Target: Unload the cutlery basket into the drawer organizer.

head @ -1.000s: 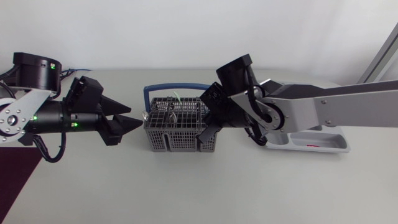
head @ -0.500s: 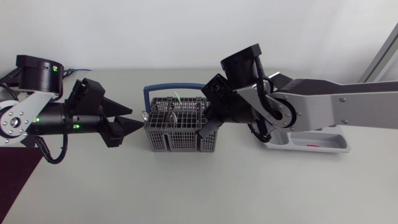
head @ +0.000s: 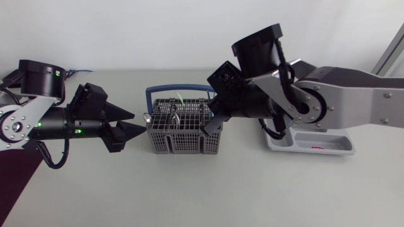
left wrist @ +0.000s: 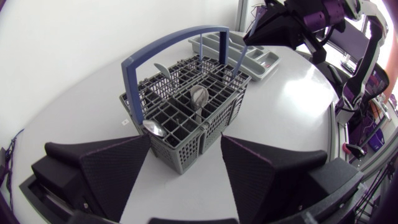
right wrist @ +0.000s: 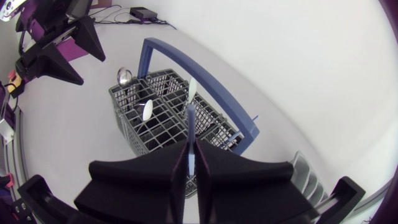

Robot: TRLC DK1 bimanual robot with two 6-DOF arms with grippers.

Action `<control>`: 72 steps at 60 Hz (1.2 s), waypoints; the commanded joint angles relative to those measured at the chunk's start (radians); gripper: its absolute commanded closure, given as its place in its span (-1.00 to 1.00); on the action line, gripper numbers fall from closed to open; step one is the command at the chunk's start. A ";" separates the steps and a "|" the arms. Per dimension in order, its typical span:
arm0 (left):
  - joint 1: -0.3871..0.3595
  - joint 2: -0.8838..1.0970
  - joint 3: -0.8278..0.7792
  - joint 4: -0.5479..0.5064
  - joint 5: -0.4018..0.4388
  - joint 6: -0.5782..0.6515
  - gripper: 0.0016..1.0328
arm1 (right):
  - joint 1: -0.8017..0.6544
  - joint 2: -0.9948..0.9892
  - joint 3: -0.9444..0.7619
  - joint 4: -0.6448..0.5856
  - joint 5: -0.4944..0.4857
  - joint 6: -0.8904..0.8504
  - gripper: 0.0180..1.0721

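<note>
Item: cutlery basket (head: 183, 145), grey grid walls, blue hoop handle (head: 177, 88); stands mid-surface (head: 202, 189), several pieces upright in its cells.

Contents seen: one spoon (left wrist: 154, 127) at the basket's near-left corner; a second spoon (left wrist: 199, 96) in a central cell; others too small to name.

Right end effector (head: 213, 124): at the basket's right end, above its rim; closed on a slim utensil (right wrist: 189, 143), one finger on either flat side; kind of utensil not clear. From the left wrist view the piece hangs down toward the right-hand cells, its lower end apparently not yet clear of the basket.

Left end effector (head: 139, 122): open, fingers spread, just left of the basket and apart from it; holds nothing.

Drawer organizer (head: 338, 142): grey tray well to the right of the basket, partly under the right arm; a small red mark shows in one compartment.

Change over the last second: the right arm's wrist and elbow have risen and swung up from the basket's right end, the grip unchanged; the left arm has barely shifted.

Reading: extraction under way; one piece is being drawn upward, judged ready for carrying rightward to the organizer once free of the rim; most of the basket remains to unload.
</note>
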 commanded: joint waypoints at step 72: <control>-0.005 -0.034 0.008 -0.015 0.016 0.022 -0.88 | -0.633 -0.078 0.283 -0.571 -0.473 0.055 0.81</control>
